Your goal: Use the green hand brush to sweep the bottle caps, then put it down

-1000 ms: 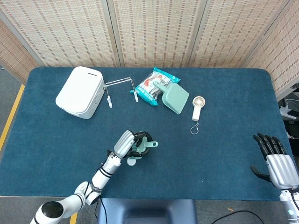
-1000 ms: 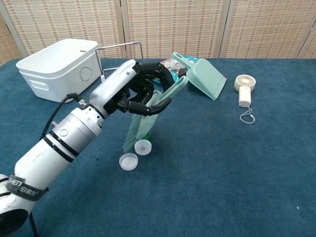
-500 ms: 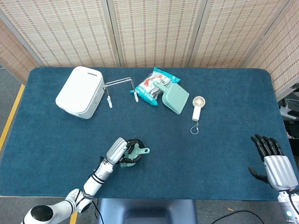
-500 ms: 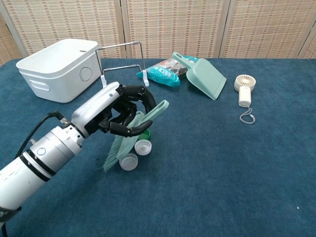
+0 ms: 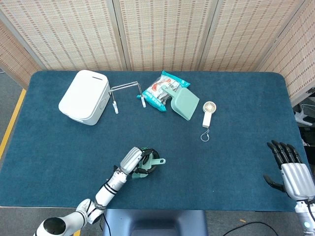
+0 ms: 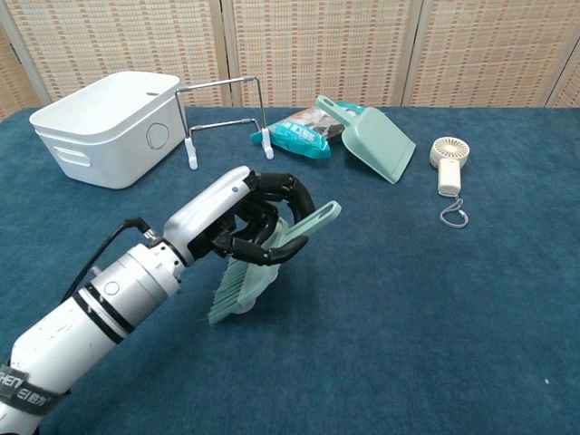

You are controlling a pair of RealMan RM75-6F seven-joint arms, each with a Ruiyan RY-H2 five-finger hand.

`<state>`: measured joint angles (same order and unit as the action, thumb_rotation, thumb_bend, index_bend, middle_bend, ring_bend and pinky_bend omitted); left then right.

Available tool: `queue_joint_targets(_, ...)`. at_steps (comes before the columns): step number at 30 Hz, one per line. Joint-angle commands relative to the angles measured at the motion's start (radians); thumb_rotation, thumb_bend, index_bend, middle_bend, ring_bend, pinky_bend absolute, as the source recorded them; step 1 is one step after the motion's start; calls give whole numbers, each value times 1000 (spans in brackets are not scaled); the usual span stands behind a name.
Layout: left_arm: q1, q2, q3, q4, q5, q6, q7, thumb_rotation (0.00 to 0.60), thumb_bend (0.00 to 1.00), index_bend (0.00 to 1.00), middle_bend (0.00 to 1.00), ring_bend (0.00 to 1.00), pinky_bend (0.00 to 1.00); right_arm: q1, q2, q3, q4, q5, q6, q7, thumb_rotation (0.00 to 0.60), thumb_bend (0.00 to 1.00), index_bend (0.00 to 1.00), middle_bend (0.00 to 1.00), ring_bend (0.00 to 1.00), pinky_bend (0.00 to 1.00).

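My left hand (image 6: 237, 222) (image 5: 134, 160) grips the green hand brush (image 6: 272, 256) near the table's front, left of centre. The brush tilts, its handle end (image 6: 328, 211) pointing up and right and its bristles (image 6: 231, 293) down on the blue cloth. The bottle caps are hidden behind the brush and hand in the chest view; in the head view only a pale bit shows under the brush (image 5: 141, 171). My right hand (image 5: 292, 172) rests at the front right edge, fingers spread, holding nothing.
A white bin (image 6: 104, 127) stands at the back left with a wire rack (image 6: 227, 113) beside it. A snack packet (image 6: 301, 132), a green dustpan (image 6: 379, 145) and a small white fan (image 6: 449, 163) lie along the back.
My left hand lowered the brush; its bristles now cover the two caps that showed beside them half a second ago. The right hand has barely shifted.
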<state>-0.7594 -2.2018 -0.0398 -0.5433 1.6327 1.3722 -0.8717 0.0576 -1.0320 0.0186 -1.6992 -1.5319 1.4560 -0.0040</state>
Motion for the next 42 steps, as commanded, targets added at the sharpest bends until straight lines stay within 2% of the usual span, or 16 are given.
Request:
queue_joint_targets(1, -19, -17, -7, 9, 3, -10, -8, 600, 739, 739, 882, 760, 956, 0, 1, 0, 1, 0, 1, 4, 600, 184, 0, 18, 0, 0)
queue_joint_targets(6, -37, -43, -7, 19, 5, -25, -24, 600, 740, 739, 882, 760, 956, -3, 5, 4, 4, 1, 8, 17, 600, 184, 0, 18, 0, 0)
queue_joint_targets(12, -59, -46, -31, 10, 2, 5, -35, 600, 740, 739, 882, 760, 956, -4, 9, 4, 5, -2, 11, 26, 600, 185, 0, 18, 0, 0)
queue_joint_targets(21, -73, 11, -67, 3, -21, 12, -22, 600, 740, 739, 882, 760, 956, -8, 12, 2, 0, -10, 19, 23, 600, 184, 0, 18, 0, 0)
queue_joint_targets(30, -85, 5, -65, 72, -50, -86, -84, 600, 740, 738, 881, 760, 951, -7, 10, -1, -6, -16, 16, 12, 600, 184, 0, 18, 0, 0)
queue_joint_targets(42, -107, -40, -31, 86, -27, -100, -133, 600, 740, 737, 881, 752, 948, -5, 13, -1, -3, -14, 11, 23, 600, 184, 0, 18, 0, 0)
